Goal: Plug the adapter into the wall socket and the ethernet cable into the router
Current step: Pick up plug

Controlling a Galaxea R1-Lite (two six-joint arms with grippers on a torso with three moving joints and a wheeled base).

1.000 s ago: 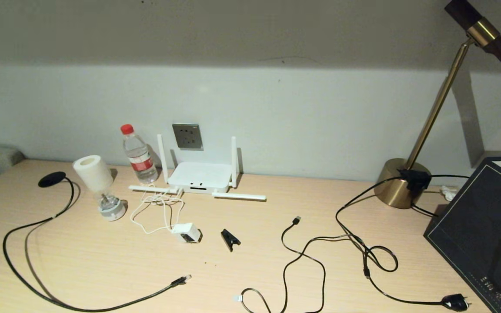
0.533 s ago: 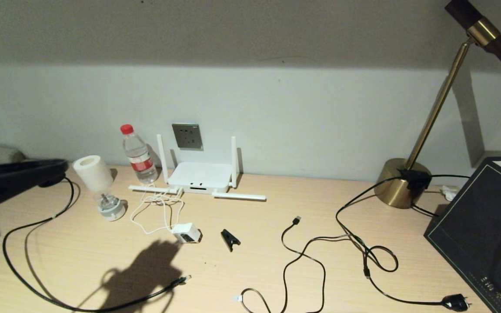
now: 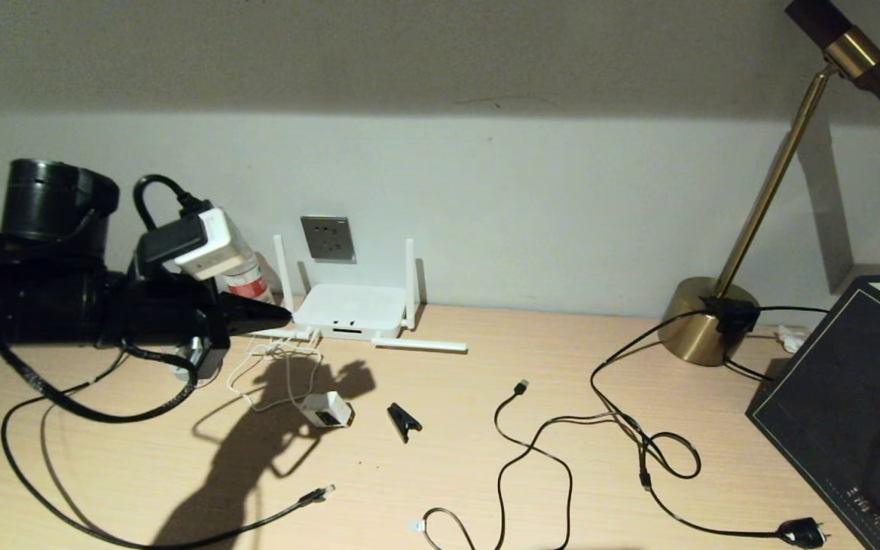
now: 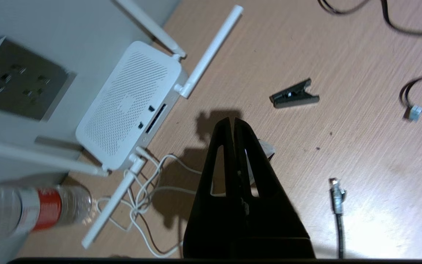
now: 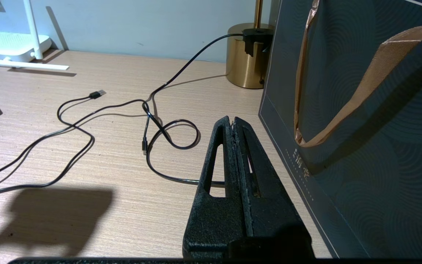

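Left end effector (image 3: 276, 314) hovering shut and empty above the adapter (image 3: 326, 409).
Adapter lying unplugged on the tabletop (image 3: 486, 458), cord trailing toward the router (image 3: 350, 311), wall socket (image 3: 328, 238) waiting behind; likely lining up a grasp.

On my feed the left arm (image 3: 66, 309) is matte black, a thick barrel with a squat round cap on its upper side and a white camera block with a dark face strapped near the wrist. A looped black lead plugs into that block, and a second black cable sags beneath the barrel. The left pincer (image 4: 233, 126) ends in two black wedge fingers, each cut with a long slot (pads pressed flat together). The right pincer (image 5: 233, 123) is the same moulding, its inner edges scuffed and rough.
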